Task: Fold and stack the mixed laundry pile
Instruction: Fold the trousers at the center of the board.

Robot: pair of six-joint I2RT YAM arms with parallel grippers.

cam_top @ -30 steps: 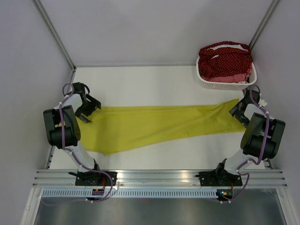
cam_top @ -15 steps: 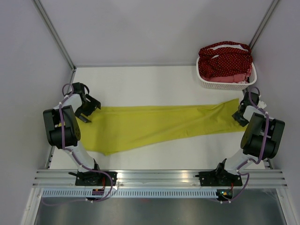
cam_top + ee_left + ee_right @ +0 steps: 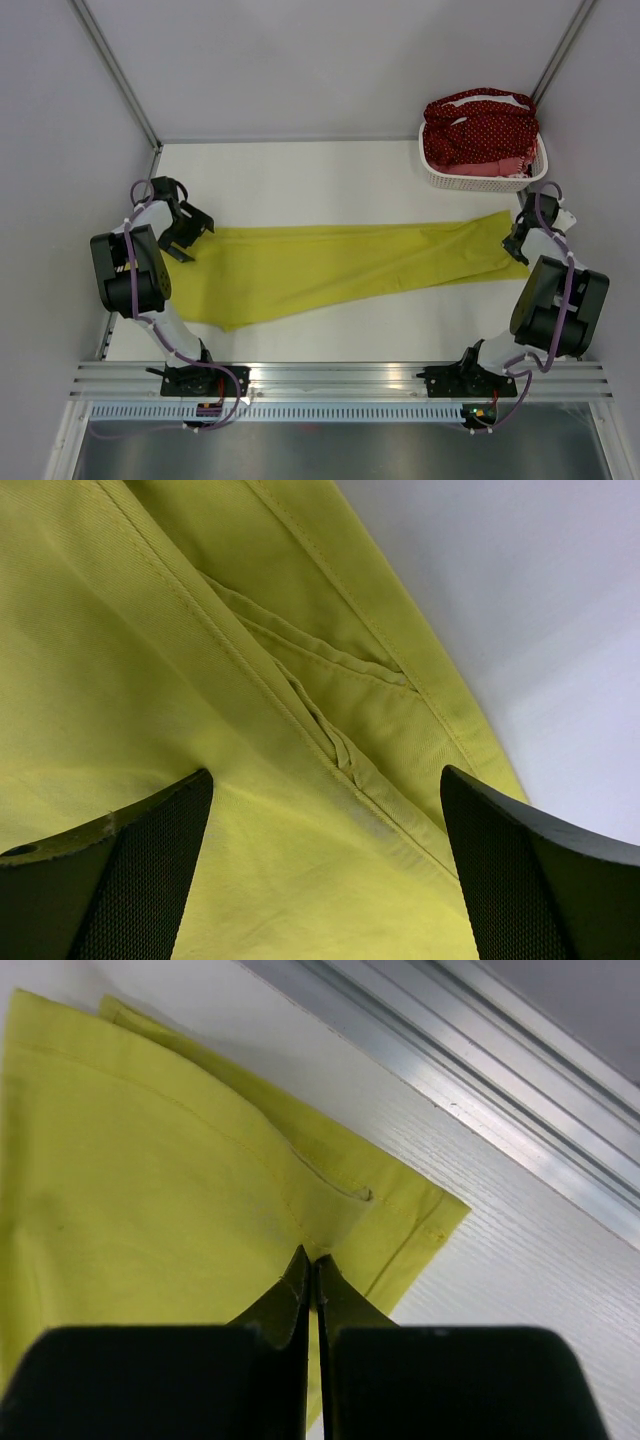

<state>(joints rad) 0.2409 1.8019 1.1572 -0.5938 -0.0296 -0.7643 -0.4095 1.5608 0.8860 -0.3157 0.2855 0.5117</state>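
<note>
While right tool (image 3: 312, 1262) pinches shut on corner of yellow-green garment (image 3: 130, 1160) at its tips, left tool (image 3: 325, 815) gapes wide, empty, over other end. Risk: thin pinch slips; one-sided pull skews garment on worktop (image 3: 300, 180).

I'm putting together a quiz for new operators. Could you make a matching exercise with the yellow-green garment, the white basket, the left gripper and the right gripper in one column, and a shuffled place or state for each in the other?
1. yellow-green garment
2. white basket
3. left gripper
4. right gripper

A. open, above the garment's left end
B. far right corner of the table, holding dark red dotted cloth
C. shut, pinching the garment's right end
D. spread lengthwise across the table

Pairs: 1-D, 2-B, 3-A, 4-C
</note>
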